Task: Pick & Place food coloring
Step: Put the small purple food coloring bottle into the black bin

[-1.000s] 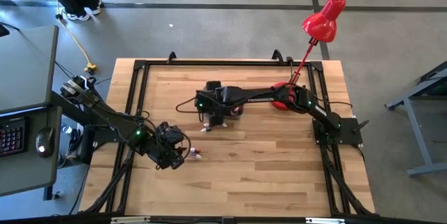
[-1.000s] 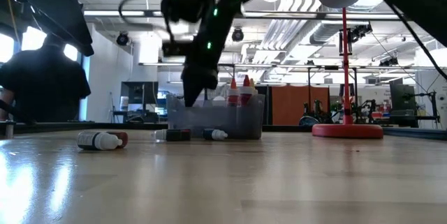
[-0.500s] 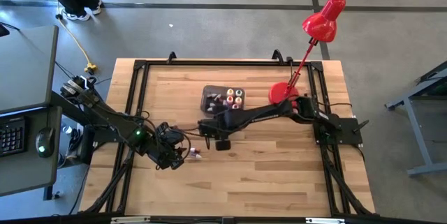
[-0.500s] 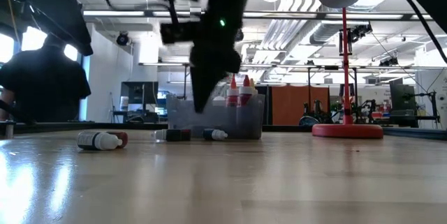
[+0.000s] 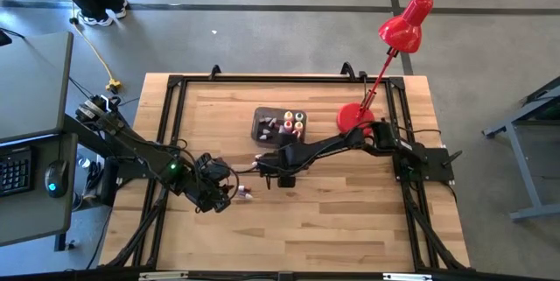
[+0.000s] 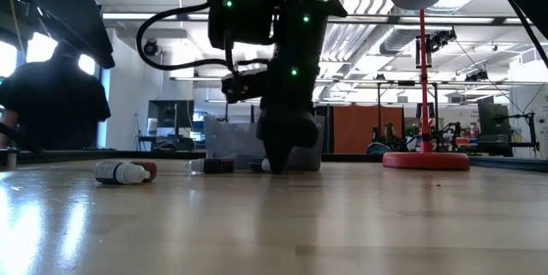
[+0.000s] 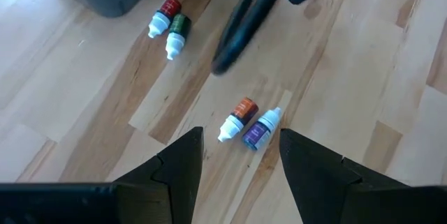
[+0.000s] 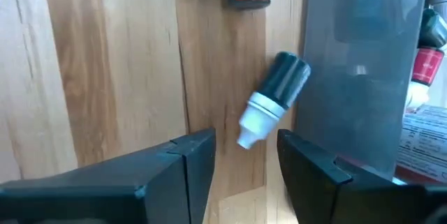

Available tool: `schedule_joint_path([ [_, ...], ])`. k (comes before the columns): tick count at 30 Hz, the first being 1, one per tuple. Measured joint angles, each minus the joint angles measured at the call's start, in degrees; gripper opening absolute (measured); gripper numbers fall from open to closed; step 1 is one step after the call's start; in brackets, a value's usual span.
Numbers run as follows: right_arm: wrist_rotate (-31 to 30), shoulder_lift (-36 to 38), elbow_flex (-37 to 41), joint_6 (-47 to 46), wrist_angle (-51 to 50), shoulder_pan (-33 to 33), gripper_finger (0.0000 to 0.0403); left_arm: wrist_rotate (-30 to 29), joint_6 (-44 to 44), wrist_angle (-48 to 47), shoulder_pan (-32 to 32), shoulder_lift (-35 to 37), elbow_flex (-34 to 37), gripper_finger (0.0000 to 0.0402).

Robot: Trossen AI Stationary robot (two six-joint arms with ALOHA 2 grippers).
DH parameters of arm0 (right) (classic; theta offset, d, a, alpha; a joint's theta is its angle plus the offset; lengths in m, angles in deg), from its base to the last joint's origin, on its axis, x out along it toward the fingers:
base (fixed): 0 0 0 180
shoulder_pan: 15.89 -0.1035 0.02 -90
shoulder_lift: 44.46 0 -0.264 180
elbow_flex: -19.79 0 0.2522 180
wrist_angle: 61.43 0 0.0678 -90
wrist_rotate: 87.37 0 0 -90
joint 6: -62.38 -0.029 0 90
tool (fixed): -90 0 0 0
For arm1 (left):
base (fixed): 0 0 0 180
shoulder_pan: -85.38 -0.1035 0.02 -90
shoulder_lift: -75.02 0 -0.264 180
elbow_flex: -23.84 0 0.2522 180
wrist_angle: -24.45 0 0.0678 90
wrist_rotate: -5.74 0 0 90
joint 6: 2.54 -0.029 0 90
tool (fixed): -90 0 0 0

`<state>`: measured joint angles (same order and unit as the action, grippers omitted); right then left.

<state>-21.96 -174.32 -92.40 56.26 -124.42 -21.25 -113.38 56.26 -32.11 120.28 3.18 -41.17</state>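
Your right end effector (image 8: 241, 155) hangs with fingers apart, holding nothing, over a green food coloring bottle (image 8: 274, 97) lying just beside the grey bin (image 5: 265, 122) near the surface's middle. Your left end effector (image 7: 237, 155) is also open, above two bottles (image 7: 250, 123) toward the left edge.

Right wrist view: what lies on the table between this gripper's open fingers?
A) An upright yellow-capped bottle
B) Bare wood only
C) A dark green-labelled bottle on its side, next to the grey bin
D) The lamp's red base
C: the right gripper is open over a dark green-labelled bottle lying on its side, white tip toward the fingers, close beside the grey bin.
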Motion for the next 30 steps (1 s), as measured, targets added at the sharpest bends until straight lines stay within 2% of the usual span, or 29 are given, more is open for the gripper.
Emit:
schedule_joint_path([
  [9,1.3,0.0,0.0,3.1,3.3,0.1,0.0149,-4.7,1.0,5.0,0.0,-0.9,0.0,0.0186],
  [15,1.3,0.0,0.0,4.1,3.2,-1.1,0.0149,4.8,1.9,10.6,0.0,-3.7,0.0,0.0186],
  [21,-0.9,-0.1,-0.7,6.7,2.4,-2.8,0.0149,10.8,2.6,15.2,0.0,-8.5,-0.1,0.0186],
  [27,-2.3,-0.3,-3.9,9.3,-0.2,-4.4,0.0149,11.3,-4.8,15.4,0.0,-14.0,-0.1,0.0186],
  [30,-4.5,-0.3,-5.7,9.4,-3.7,-5.3,0.0149,8.8,-11.3,16.4,0.0,-16.7,-0.1,0.0186],
])
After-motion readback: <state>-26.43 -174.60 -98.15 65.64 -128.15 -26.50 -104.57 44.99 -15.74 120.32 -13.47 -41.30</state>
